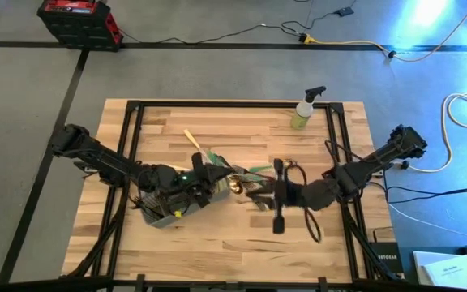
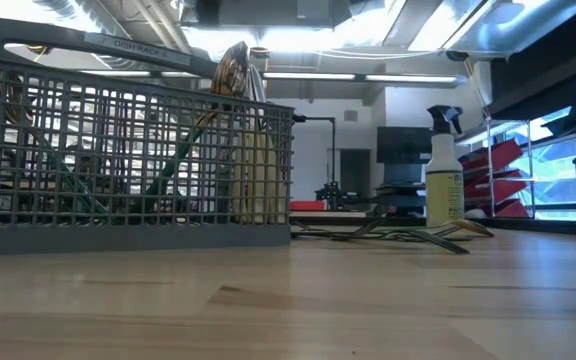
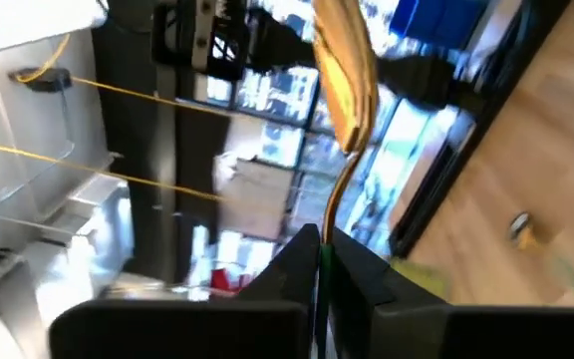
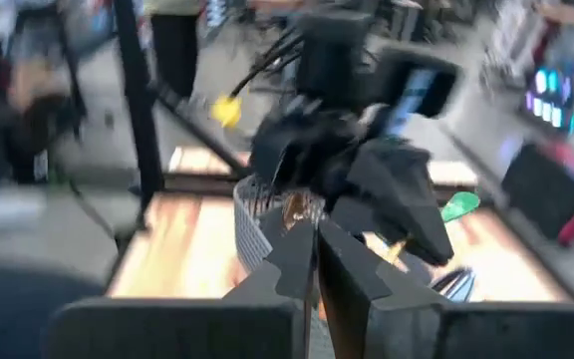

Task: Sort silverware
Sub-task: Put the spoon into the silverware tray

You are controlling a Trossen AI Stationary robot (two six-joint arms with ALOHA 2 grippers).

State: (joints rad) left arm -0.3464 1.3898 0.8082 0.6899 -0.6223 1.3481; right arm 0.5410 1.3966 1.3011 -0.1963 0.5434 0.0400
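We see the left gripper (image 3: 319, 261) pinching a gold-headed spoon (image 3: 345, 75) by its neck, the bowl pointing straight away from the fingers, so the spoon's long axis runs in line with the claw. In the high view this gripper (image 1: 194, 180) sits right over the grey wire-mesh caddy (image 1: 162, 212), which lies toward the left of the table (image 1: 217, 251). We judge that the coming move turns on this: the caddy's compartments are directly beneath, so the spoon needs only to tip handle-down and drop in. The right gripper (image 1: 259, 193) is pressed together on nothing and hangs by the loose pile of silverware (image 1: 250, 172) at mid-table, just beside the caddy. The left arm is the 1 nearer the caddy; the right is nearer the pile.
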